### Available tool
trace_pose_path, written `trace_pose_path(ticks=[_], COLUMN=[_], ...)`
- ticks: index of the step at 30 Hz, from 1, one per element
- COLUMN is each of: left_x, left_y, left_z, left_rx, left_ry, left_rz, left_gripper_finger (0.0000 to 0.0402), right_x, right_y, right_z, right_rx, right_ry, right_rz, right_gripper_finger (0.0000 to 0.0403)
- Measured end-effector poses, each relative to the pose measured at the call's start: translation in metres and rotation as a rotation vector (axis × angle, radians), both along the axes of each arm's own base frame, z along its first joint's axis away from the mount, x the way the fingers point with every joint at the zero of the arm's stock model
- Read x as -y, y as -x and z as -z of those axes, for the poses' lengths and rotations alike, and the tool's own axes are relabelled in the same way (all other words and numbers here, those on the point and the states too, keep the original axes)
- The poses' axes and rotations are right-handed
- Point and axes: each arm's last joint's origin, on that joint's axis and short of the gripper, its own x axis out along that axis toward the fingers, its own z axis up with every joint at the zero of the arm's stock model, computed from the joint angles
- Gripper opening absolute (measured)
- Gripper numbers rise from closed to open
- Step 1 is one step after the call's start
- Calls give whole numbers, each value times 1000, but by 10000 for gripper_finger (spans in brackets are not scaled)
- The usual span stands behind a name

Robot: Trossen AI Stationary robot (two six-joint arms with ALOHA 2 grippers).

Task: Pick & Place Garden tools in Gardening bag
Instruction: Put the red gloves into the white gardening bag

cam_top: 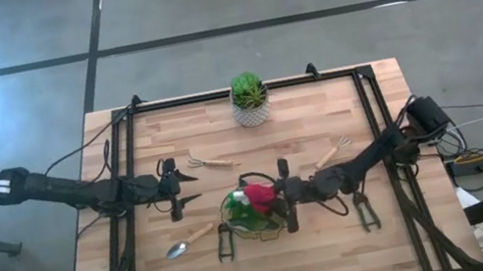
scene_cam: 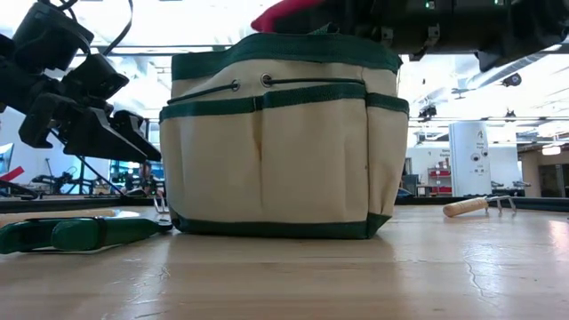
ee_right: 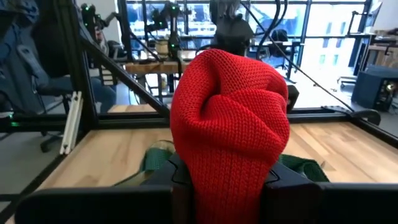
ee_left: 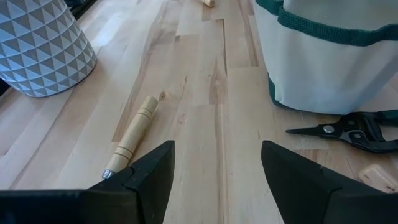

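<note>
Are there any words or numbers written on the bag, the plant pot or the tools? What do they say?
None can be read.
Gardening bag: plain beige canvas with green trim, no writing.
White plant pot: only a grey triangle pattern, no words.
Red knitted item held in the right gripper: no label showing.
Pruning shears and wooden handle: no marks visible.
Signs in the room behind: too small and blurred to read.
</note>
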Motion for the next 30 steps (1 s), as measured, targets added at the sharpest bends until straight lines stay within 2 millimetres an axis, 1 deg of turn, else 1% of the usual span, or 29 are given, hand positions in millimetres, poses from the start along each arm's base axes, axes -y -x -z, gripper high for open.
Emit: trace_pose_path(ticks=[10, 15, 30], left_x=[0, 0, 0], left_y=[0, 0, 0], left_z=[0, 0, 0], left_rx=[0, 0, 0], left_ry=[0, 0, 0], left_rz=[0, 0, 0], left_gripper_finger=[241, 241, 241], right_x=[-10, -10, -8], right_y=[3, 3, 3], right_z=[3, 9, 19], right_rx=[-10, -78, -173], right_ry=[1, -6, -20], right_rz=[-30, -29, -19], right_gripper_finger=[53, 53, 53])
